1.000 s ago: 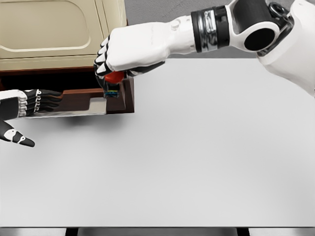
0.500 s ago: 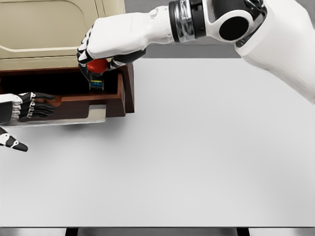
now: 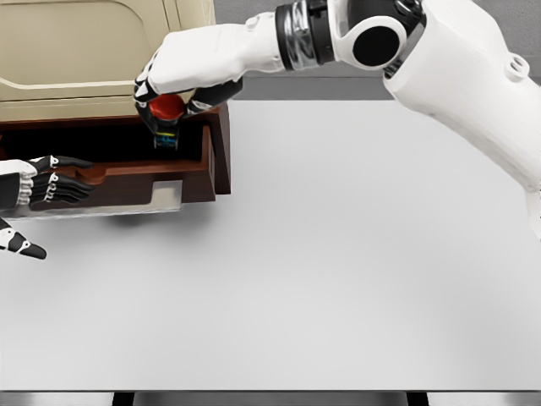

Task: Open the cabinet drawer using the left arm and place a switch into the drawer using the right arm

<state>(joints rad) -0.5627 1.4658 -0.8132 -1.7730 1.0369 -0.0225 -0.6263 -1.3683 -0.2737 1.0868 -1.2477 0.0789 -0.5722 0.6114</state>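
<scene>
The switch (image 3: 166, 118), with a red cap and a dark body marked with coloured stripes, hangs upright over the open drawer's dark inside. My right hand (image 3: 169, 114) is shut on it from above, the arm reaching in from the upper right. The brown wooden drawer (image 3: 216, 156) stands pulled out of the beige cabinet (image 3: 93, 51) at the upper left. At the left edge, my left hand (image 3: 55, 182) has its black fingers curled over the drawer's front panel, thumb spread below.
The white table (image 3: 355, 254) stretches across the middle and right of the view. The drawer's front panel (image 3: 127, 194) juts out over the table's far left part. The cabinet body rises right behind the drawer.
My right hand has carried the switch left and back, from the drawer's right front corner to above its inside. The left hand has slid slightly left along the drawer front.
</scene>
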